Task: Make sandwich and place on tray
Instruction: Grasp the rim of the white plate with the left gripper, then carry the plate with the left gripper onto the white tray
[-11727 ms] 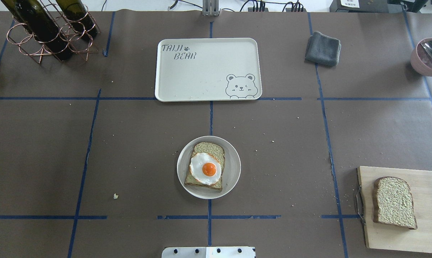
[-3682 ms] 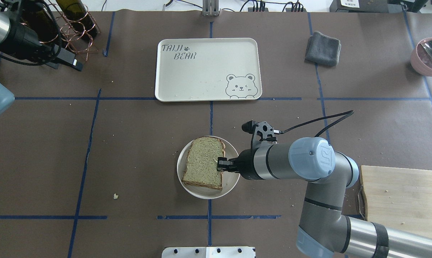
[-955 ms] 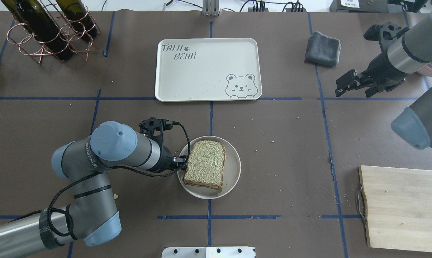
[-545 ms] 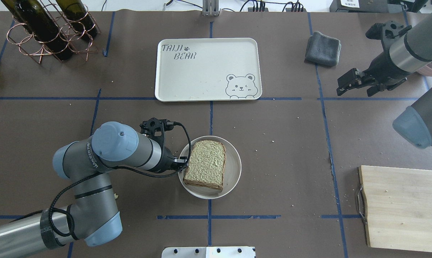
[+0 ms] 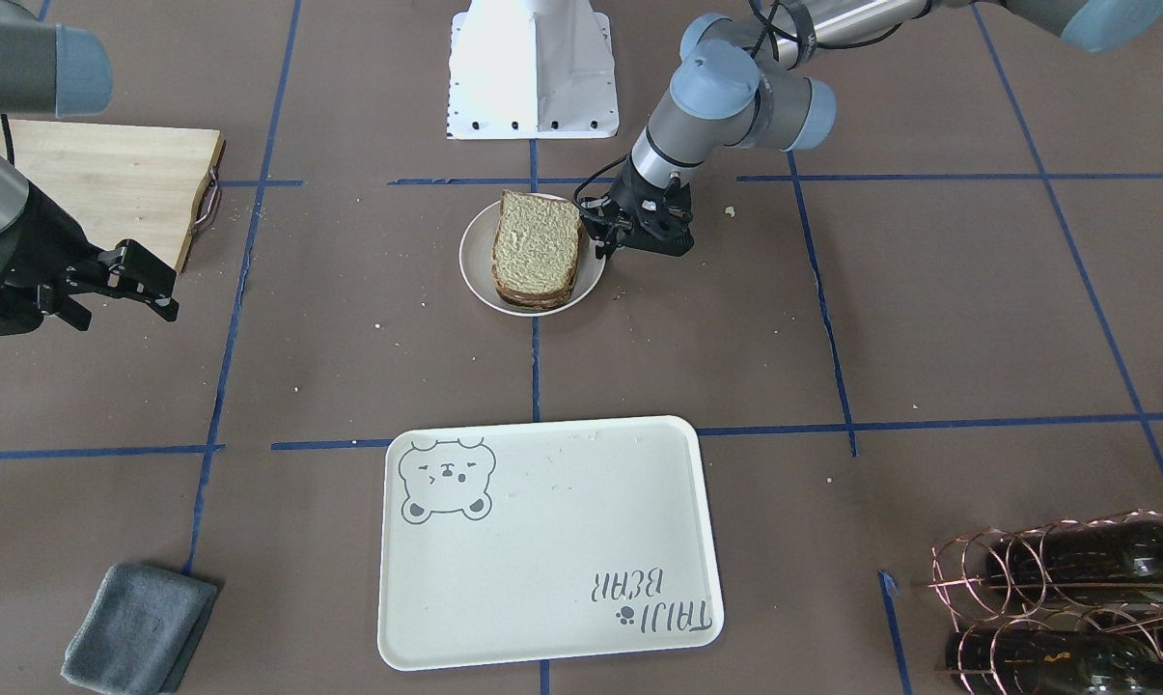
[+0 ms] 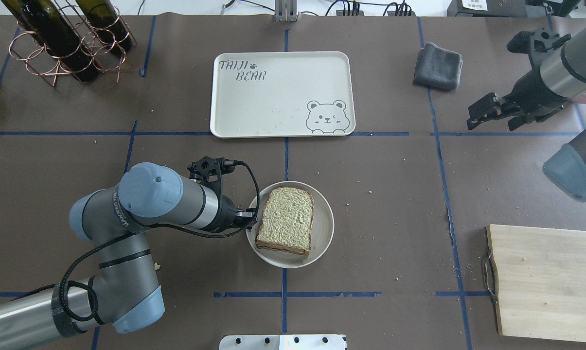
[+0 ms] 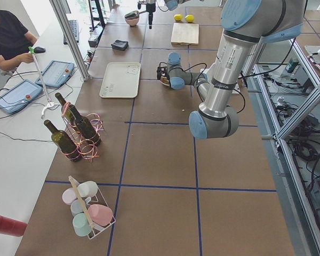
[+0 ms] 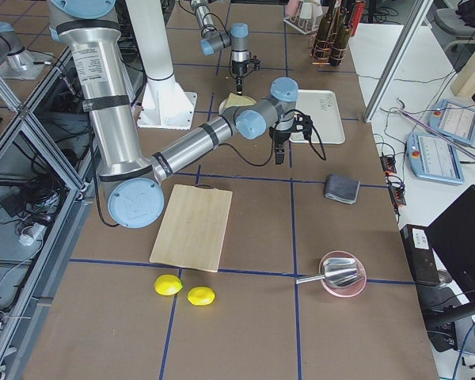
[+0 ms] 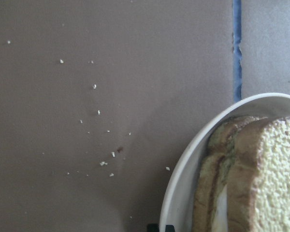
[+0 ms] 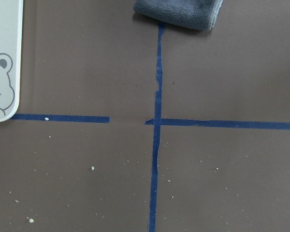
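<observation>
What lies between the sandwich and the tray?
Past the plate rim, only bare brown table paper crossed by blue tape, seen in the overhead view.

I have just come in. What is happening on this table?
A sandwich is already put together and lies on a round plate in the middle of the table. The left gripper is low at the plate's rim, right beside the sandwich; it grips the rim. The right gripper hangs open and empty over the table, near a grey cloth. The sandwich is not yet on the tray.
</observation>
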Controlling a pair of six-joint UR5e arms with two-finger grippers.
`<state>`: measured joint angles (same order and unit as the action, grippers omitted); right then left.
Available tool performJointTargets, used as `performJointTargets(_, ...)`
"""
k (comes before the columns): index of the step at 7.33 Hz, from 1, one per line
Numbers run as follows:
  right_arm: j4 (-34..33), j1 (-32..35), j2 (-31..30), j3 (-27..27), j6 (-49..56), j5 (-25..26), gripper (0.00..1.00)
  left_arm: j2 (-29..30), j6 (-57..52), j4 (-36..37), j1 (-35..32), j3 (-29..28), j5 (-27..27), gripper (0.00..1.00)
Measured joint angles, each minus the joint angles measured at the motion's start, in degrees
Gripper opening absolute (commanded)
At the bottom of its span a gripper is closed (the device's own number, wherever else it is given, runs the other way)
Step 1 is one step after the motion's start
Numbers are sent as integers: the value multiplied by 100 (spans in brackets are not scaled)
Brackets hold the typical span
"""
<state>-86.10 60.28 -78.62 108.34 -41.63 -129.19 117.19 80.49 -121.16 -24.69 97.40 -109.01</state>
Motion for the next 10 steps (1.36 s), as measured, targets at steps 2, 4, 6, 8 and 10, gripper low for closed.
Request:
performJointTargets(2, -14, 288, -302, -40, 690, -4, 100, 67, 249, -108, -273, 45, -132, 0)
performJointTargets(4, -78, 638, -602, -188, 1522, -1, 100, 301, 617, -86, -767, -79, -372, 0)
performJointTargets(6, -368, 1115, -995, -279, 2719, -20, 100, 944, 1248, -78, -1192, -936, -415, 0)
performJointTargets(8, -451, 1650, -1409, -418, 3425, -312, 100, 1439, 1719, -106, -1495, -1712, -424, 0)
performJointTargets(10, -416, 1858, -1476, -670, 3388, -659, 100, 1828, 2221, -222, -1639, -2382, -418, 0)
